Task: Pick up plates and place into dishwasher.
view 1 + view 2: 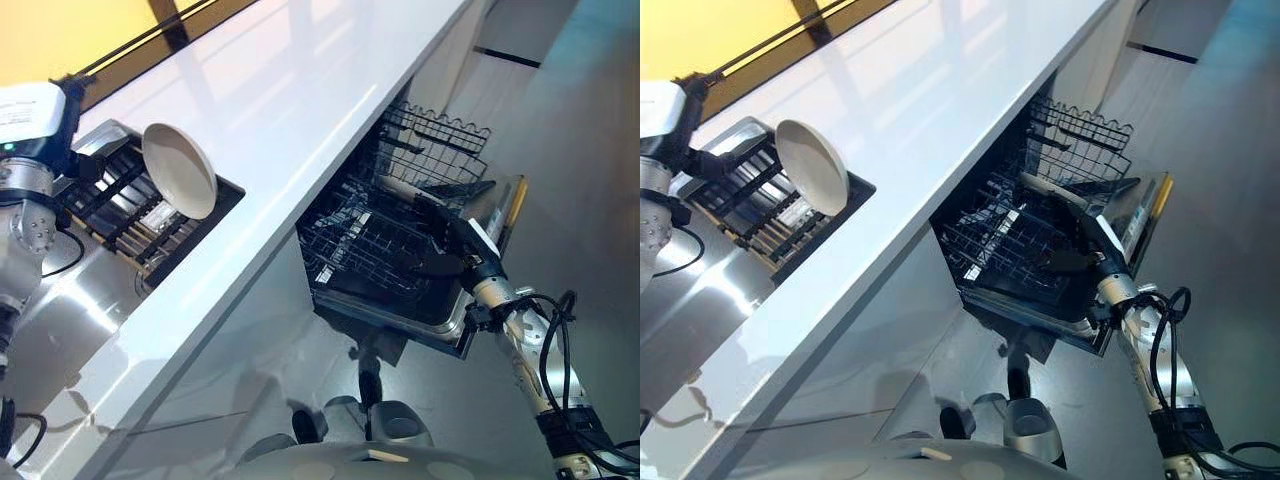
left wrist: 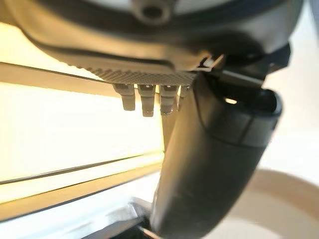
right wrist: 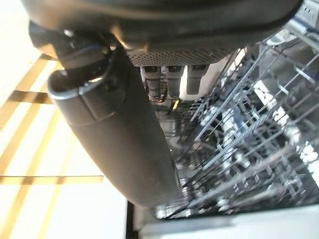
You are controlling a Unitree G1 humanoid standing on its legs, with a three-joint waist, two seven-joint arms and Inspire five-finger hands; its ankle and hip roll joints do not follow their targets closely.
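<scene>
A cream plate [image 1: 180, 170] stands on edge, tilted, over the black dish rack [image 1: 120, 205] set in the sink. My left hand [image 1: 710, 160] reaches to the plate's back from the left. In the left wrist view the thumb [image 2: 209, 164] lies beside the plate's rim [image 2: 284, 199]; whether the plate is gripped is hidden. My right hand [image 1: 445, 250] hovers over the pulled-out lower dishwasher rack [image 1: 365, 250], open and holding nothing, with the wire tines [image 3: 249, 149] just beyond it. A cream plate-like edge [image 1: 405, 188] shows in the rack past that hand.
A long white counter [image 1: 300, 90] runs between the sink [image 1: 70, 310] and the dishwasher. The wire grid at the back is the far side wall of the lower rack. The open dishwasher door [image 1: 505, 205] lies under my right hand, with grey floor [image 1: 580, 150] beyond.
</scene>
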